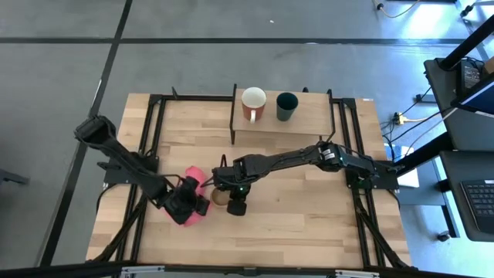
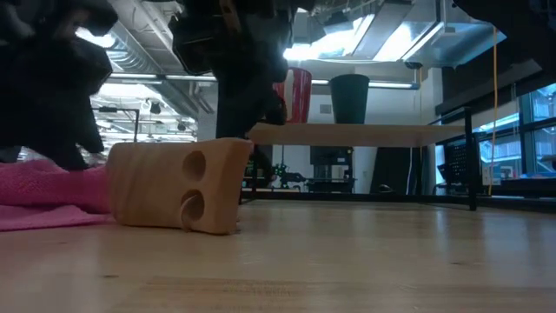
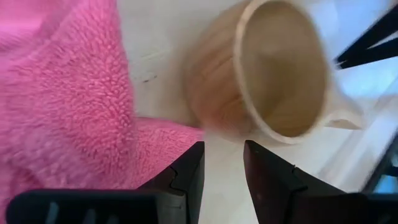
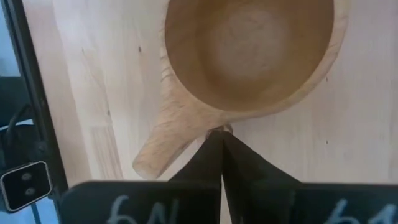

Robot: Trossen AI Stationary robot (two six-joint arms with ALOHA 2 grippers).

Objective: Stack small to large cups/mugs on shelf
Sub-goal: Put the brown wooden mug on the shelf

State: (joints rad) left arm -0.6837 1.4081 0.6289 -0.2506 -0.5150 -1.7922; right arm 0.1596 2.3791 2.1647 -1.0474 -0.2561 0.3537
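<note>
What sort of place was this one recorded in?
Probably a robotics lab or workshop: bare ceiling ducts overhead, a grey concrete floor, and a side desk with a black keyboard beside the light wooden worktable in its black frame.

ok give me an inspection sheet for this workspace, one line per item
Surface: wooden table, bare at front.
Job's things: red mug and dark green cup upright on the shelf; wooden cup upright on the table.
Clutter: pink cloth beside the wooden cup.
Claws: left claw open, at the cloth, holding nothing; right claw shut, tips at the wooden cup's rim.
Cables: cables on the floor right of the table.
Surroundings: desk with keyboard; no person seen.
</note>
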